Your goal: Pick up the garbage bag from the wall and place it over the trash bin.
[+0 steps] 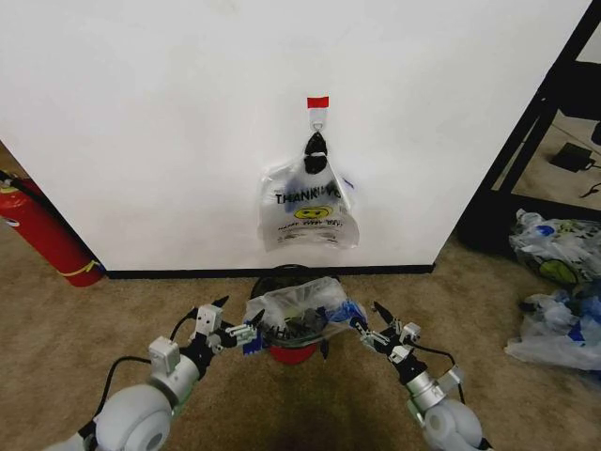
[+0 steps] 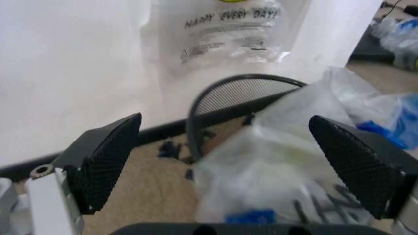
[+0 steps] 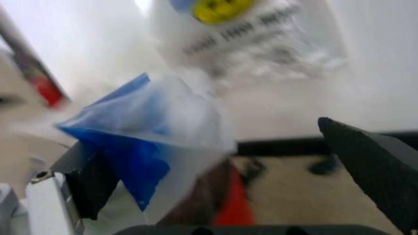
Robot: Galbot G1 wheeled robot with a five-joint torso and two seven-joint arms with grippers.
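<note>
garbage bag [image 1: 302,318] over trash bin [image 1: 293,349] before wall [image 1: 188,113]; fire extinguisher [image 1: 47,233] left

the garbage bag [image 1: 300,318] draped over the trash bin [image 1: 292,353] hides most of the mesh. small print on the hanging bag [image 1: 310,214] is too small to read. the fire extinguisher [image 1: 42,230] is cut off by the head view's left edge.

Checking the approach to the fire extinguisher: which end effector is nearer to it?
Left. The left end effector is at the trash bin's near side, toward the fire extinguisher at the wall; the right end effector is beyond the bin, farther away.
</note>
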